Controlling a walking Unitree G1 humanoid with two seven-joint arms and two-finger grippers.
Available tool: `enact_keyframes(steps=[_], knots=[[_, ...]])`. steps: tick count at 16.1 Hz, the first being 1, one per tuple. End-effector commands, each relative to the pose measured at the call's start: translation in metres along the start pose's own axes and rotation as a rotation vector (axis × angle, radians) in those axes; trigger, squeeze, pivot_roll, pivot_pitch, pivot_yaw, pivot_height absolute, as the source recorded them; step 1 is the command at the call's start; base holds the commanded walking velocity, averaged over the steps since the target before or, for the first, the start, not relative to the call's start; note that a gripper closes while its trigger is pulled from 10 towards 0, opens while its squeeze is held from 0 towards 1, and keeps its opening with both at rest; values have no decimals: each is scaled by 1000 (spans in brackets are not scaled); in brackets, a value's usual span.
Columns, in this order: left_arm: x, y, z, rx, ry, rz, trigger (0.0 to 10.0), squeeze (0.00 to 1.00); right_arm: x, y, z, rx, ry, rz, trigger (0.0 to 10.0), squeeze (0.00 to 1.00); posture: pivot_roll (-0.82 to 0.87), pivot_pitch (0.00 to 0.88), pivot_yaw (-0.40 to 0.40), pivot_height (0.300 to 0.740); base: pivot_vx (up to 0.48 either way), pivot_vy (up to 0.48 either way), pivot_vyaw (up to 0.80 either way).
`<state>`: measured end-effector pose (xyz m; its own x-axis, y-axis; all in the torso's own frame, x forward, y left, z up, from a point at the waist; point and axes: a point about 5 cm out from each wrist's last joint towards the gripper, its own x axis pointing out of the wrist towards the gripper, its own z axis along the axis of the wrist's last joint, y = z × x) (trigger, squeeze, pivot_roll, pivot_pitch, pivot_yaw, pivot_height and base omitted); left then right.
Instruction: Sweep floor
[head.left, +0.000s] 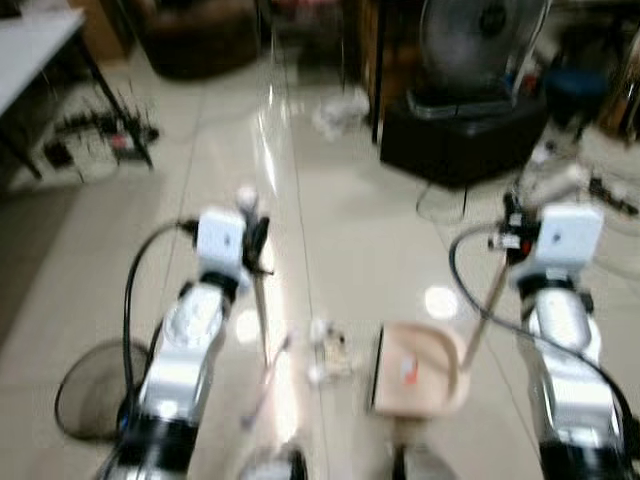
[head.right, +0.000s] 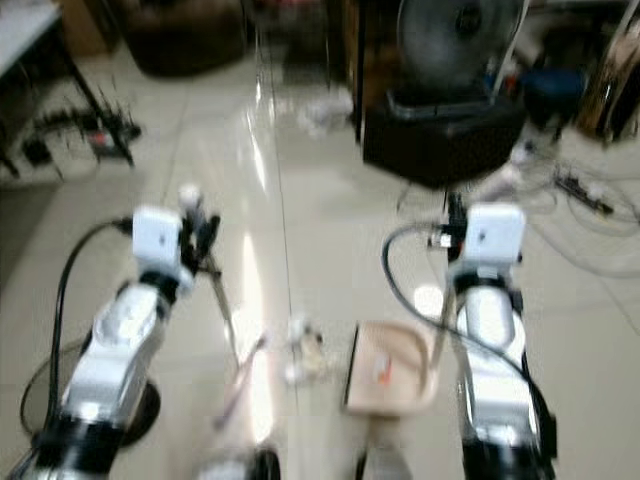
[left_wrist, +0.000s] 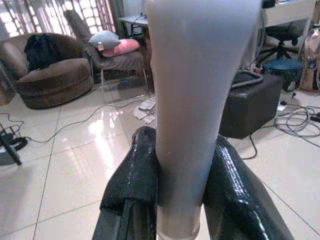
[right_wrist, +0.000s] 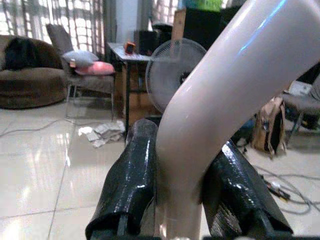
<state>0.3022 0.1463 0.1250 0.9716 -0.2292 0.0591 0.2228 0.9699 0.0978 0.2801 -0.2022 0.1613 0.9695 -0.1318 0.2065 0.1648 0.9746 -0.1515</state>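
Observation:
My left gripper (head.left: 255, 238) is shut on the pale grey broom handle (left_wrist: 187, 100), which runs down to the floor near a small heap of crumpled litter (head.left: 330, 352). My right gripper (head.left: 517, 232) is shut on the beige dustpan handle (right_wrist: 215, 115). The beige dustpan (head.left: 420, 370) rests on the tiles just right of the litter, with a small orange scrap (head.left: 408, 371) in it. In both wrist views the black fingers (left_wrist: 132, 185) press against the handle on both sides.
A black box (head.left: 462, 135) with a fan (head.left: 478, 40) on it stands ahead right, cables (head.left: 600, 190) beside it. Crumpled paper (head.left: 340, 110) lies further ahead. A table (head.left: 30, 50) with a power strip (head.left: 100, 140) under it is at left. A round dark basket (head.left: 90, 390) is beside my left arm.

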Motion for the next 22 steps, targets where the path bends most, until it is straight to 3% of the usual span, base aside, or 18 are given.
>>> enact_keyframes(steps=[1, 6, 13, 22], knots=[[1, -2, 7, 8, -28, -6, 10000, 0, -1, -2, 5, 7, -22, -5, 10000, 0, -82, 121, 90, 740, 0, 0, 0], [3, -5, 10, 9, -48, -29, 10000, 0, -3, -1, 0, 44, 4, -16, 10000, 0, -80, 125, 89, 740, 0, 0, 0], [6, -7, 13, 18, -48, -52, 10000, 0, -6, 2, -3, 104, 14, -3, 10000, 0, -66, 145, 91, 740, 298, 0, 0], [11, -6, 15, 22, -58, -49, 10000, 0, -7, -3, -2, 86, 3, -6, 10000, 0, -71, 135, 97, 740, 319, 0, 0]])
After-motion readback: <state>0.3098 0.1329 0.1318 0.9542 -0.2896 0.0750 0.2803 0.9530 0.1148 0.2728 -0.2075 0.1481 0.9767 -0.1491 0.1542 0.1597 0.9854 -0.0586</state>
